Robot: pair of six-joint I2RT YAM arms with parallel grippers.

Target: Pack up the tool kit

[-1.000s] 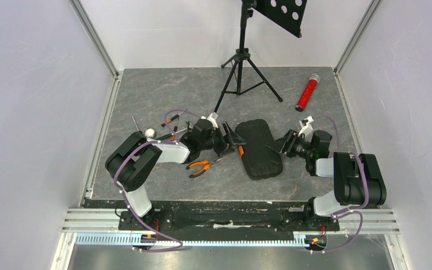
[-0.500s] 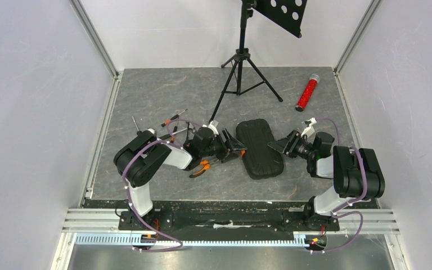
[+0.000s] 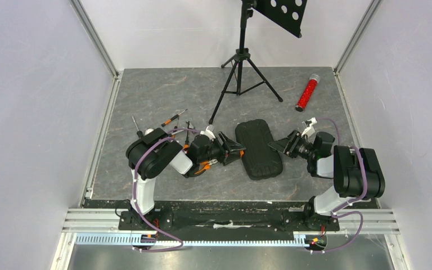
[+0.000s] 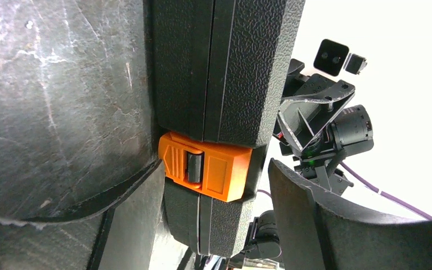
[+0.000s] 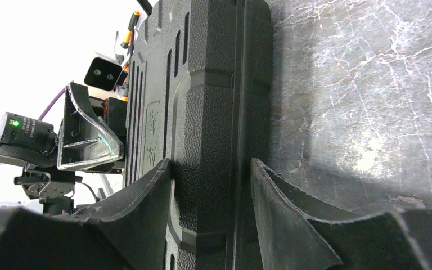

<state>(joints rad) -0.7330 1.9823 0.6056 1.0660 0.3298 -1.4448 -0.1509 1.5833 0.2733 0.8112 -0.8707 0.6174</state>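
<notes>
The tool kit [image 3: 258, 148], a black ribbed case, lies closed on the grey table. Its orange latch [image 4: 205, 166] faces my left gripper [image 3: 237, 151]. In the left wrist view that gripper [image 4: 215, 169] is open astride the latch edge, with a bright gap between the case and the right finger [image 4: 315, 225]. My right gripper [image 3: 276, 145] comes in from the opposite side. In the right wrist view it [image 5: 211, 163] is shut on the tool kit's [image 5: 214, 112] edge, one finger on the lid and one against the side. Orange-handled pliers [image 3: 203, 166] lie partly under my left arm.
Two small screwdrivers [image 3: 174, 118] [image 3: 136, 124] lie loose left of the case. A black tripod stand [image 3: 239, 73] rises behind it, one foot near my left wrist. A red glittery tube [image 3: 307, 93] lies at the back right. Walls enclose the table on three sides.
My left arm has swung nearer and rightwards, covering part of the pliers, and its jaws have narrowed round the latch edge. The right jaws have closed in on the case's other edge.
</notes>
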